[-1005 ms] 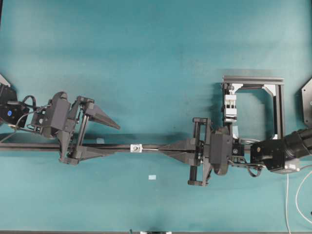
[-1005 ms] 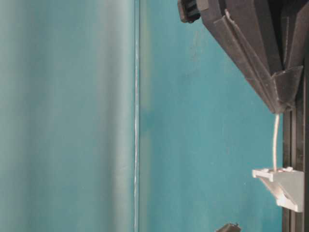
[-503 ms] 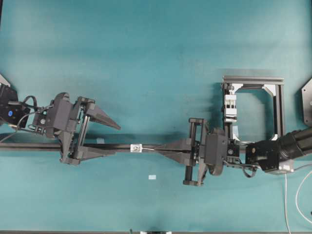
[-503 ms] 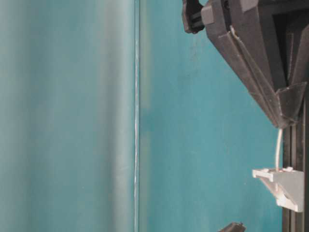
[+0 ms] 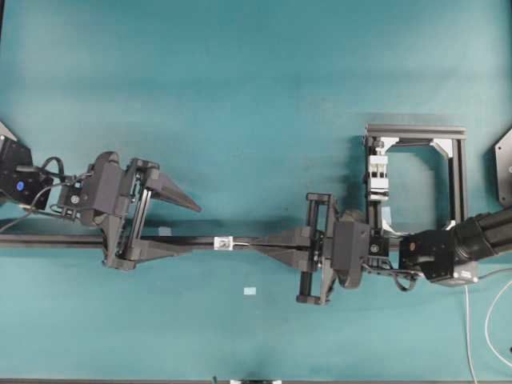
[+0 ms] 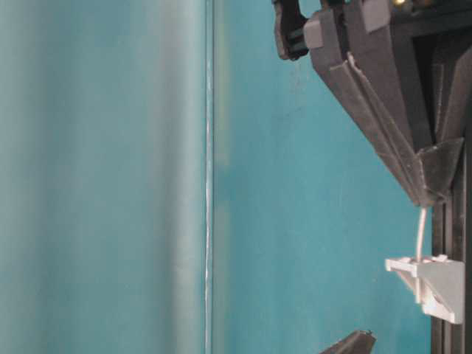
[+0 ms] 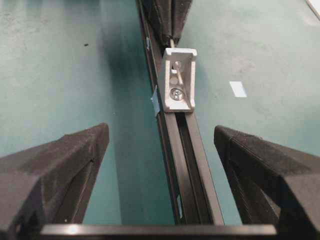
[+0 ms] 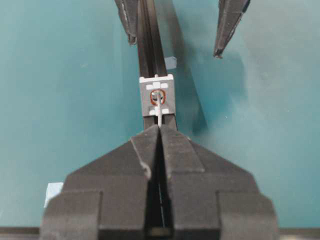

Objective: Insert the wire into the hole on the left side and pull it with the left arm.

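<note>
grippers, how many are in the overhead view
2: the left gripper sits left of the white fitting, open astride the black rail; the right gripper is right of it, shut on the wire.

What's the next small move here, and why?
Probably the right gripper, shut on the wire, should keep feeding it through the hole: the tip is already through, inside the white fitting, and the left gripper waits open astride the rail with nothing to grab.

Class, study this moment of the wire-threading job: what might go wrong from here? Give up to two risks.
1. The right gripper pinches the wire with only a short thin stub reaching through the hole; pushed off-line, it could bend against the white fitting.
2. The left gripper stands open, straddling the black rail; closing there might catch rail, not wire.
</note>
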### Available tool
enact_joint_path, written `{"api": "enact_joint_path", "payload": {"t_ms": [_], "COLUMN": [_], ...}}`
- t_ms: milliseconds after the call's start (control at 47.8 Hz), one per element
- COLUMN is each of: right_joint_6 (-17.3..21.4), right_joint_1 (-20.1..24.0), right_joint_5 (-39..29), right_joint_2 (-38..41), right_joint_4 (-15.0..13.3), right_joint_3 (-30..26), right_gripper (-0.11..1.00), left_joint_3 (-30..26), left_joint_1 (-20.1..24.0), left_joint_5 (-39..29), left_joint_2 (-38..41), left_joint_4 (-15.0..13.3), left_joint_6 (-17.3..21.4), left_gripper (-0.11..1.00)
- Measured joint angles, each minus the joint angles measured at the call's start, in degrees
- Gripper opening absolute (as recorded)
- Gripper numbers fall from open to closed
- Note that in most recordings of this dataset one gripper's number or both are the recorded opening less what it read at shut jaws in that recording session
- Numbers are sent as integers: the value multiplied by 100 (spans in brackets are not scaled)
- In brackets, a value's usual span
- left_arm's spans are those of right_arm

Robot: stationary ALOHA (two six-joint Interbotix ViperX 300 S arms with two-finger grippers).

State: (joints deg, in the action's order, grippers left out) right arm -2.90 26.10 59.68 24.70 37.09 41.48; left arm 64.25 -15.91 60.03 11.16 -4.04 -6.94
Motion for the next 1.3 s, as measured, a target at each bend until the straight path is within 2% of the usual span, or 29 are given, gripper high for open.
{"api": "enact_joint_path", "payload": {"t_ms": [586, 1298], "right_joint_6": [-272, -378], "right_joint_1": [-79, -167], "right_joint_5": [-237, -448], "right_joint_2": [79, 132], "right_joint_4": [9, 0], "right_joint_3": [-264, -439], "right_gripper": [-2, -2], "left_joint_3": [-9, -105], "left_joint_1": [26, 35], "left_joint_5": [0, -167], "left_joint_2": [0, 0], "left_joint_4": [0, 0], "left_joint_6": [0, -26], "left_gripper": [76, 76]}}
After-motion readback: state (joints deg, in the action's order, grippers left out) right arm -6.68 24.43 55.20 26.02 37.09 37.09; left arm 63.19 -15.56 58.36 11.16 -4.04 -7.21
